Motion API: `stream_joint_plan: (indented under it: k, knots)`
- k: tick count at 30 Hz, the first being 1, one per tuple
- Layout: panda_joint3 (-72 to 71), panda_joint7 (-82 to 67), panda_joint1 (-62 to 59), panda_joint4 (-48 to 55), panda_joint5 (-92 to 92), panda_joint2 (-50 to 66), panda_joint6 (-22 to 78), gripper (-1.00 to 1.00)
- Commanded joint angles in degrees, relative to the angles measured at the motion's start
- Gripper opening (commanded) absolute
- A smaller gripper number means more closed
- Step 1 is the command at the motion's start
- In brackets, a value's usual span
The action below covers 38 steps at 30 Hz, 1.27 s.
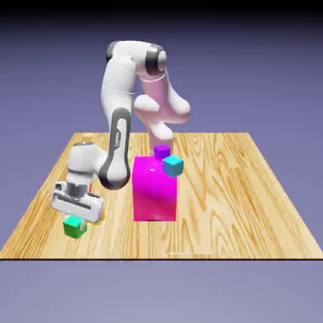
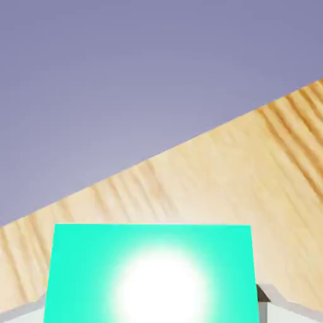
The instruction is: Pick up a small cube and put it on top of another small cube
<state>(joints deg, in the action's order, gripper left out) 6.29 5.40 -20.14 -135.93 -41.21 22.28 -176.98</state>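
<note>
The hand hides most of two things at the exterior view's left: a red sliver (image 1: 90, 187) shows behind it and a yellow sliver (image 1: 100, 221) at its lower edge, both too little to tell their shape. The pincer's fingertips are mostly covered, but the pincer (image 1: 74, 222) is clenched on the green cube (image 1: 74, 227), near the counter's front corner at the exterior view's left. Whether that cube touches the counter (image 1: 252, 202), I cannot tell. In the hand view its lower part is cut off, and white glare washes out its middle.

A large magenta block (image 1: 154, 192) stands around the middle of the counter's width, between the back and front edges. The cyan cube (image 1: 173, 166) overlaps its upper corner at the exterior view's right and partly covers the purple cube (image 1: 162, 151); what either rests on is unclear. A thin pale line (image 1: 189, 253) lies by the front edge.

Counted: three small cubes, one large block, two slivers, one pale line, one arm.
</note>
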Motion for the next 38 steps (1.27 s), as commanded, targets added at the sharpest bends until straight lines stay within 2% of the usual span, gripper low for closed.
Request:
stream_joint_plan:
  k: [1,29,35,36,38]
  knots:
    - [0.8,-2.5,1.7,-0.3,1.3,-2.1,2.5,-1.0]
    - [22.4,-70.2,48.6,-9.5,39.4,-59.2,71.6,-1.0]
    - [23.5,-71.7,49.5,-17.9,38.7,-56.4,60.5,-1.0]
    - [23.5,-71.7,49.5,-17.9,38.7,-56.4,60.5,1.0]
    - [23.2,-71.3,49.3,-16.0,38.8,-57.0,63.0,1.0]
